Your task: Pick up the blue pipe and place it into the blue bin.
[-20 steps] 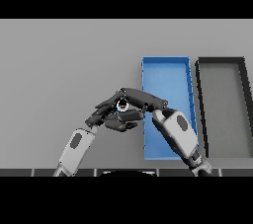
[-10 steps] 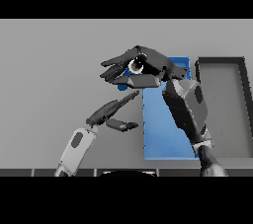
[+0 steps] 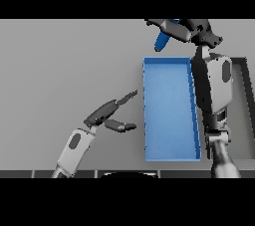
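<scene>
Right hand has risen, gripping the blue pipe beyond the blue bin; left hand open.

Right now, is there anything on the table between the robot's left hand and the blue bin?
No. In the head view, only bare grey table separates the left hand from the blue bin.

The desk is a flat matt grey, smooth and unmarked; the blue bin looks like smooth plastic with an even, dull finish, its walls a shade darker than its floor; the pipe is a glossier blue with a soft sheen along its side; both hands, left and right, are dark and matt like rubber or plastic; the arm shells look like smooth pale plastic.
</scene>
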### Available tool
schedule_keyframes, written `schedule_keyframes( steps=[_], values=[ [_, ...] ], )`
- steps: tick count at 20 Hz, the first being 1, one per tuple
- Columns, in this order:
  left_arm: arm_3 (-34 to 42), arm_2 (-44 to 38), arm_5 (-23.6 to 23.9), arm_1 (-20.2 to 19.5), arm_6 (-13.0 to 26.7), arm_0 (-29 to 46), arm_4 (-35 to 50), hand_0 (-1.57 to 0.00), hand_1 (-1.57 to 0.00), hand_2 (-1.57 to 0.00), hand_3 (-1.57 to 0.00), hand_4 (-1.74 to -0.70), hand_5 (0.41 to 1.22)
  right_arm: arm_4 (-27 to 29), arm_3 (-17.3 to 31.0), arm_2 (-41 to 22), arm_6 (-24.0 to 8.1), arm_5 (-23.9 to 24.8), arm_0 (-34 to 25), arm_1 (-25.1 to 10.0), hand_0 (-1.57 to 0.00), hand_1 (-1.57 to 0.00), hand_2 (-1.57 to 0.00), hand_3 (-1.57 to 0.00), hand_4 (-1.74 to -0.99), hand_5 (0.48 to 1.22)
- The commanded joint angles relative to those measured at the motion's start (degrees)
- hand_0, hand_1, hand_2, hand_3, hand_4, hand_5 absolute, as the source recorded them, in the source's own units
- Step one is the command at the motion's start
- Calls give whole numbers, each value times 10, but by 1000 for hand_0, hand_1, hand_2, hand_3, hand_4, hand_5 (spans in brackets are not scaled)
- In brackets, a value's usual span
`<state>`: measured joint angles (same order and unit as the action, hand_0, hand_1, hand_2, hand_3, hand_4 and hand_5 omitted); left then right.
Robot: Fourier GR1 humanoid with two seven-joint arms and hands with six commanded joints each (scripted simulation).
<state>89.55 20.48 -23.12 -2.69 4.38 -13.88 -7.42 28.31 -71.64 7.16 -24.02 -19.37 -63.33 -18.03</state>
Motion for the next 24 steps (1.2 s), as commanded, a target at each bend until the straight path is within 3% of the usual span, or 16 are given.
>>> schedule_keyframes(
  steps=[1,5,9,13,17,18,22,23,24],
  values=[
    [-3,4,4,3,7,-1,-7,1,1,1,1,-874,413,-4,17,8,-4,-5,7,-6,-1571,-1571,-1571,-1571,-1741,1221],
    [-7,3,0,2,6,-1,-4,1,1,1,1,-865,419,-20,14,20,-12,-5,85,-12,-1571,-1571,-1571,-1571,-1741,1221],
    [-3,5,-2,7,7,7,3,1,1,1,1,-877,422,-30,-28,18,-47,-1,178,-10,-1571,-1571,-1571,-1571,-1741,1221],
    [11,10,-2,4,13,21,3,1,1,1,1,-880,428,-53,-89,5,-109,43,256,1,-1571,-1571,-1571,-1571,-1741,1221],
    [17,11,-3,1,7,27,4,1,1,1,1,-888,422,-73,-87,-64,-109,121,313,-25,-1571,-1571,-1571,-1521,-1741,1221],
    [15,11,0,4,12,22,2,1,1,1,1,-887,420,-67,-80,-85,-109,140,316,-37,-1571,-1571,-1571,-1255,-1741,1221],
    [24,17,4,5,8,31,-4,1,1,1,1,-883,421,-49,-43,-189,-109,216,334,-97,-1571,-1548,-1571,-847,-1741,1221],
    [23,14,2,2,14,26,-2,1,1,1,1,-882,421,-24,-20,-224,-109,236,321,-118,-1465,-1336,-1339,-788,-1678,1221],
    [19,15,4,4,17,23,-5,1,1,1,1,-881,422,-2,4,-261,-109,253,302,-134,-1172,-1069,-1071,-630,-1592,1221]
  ],
)
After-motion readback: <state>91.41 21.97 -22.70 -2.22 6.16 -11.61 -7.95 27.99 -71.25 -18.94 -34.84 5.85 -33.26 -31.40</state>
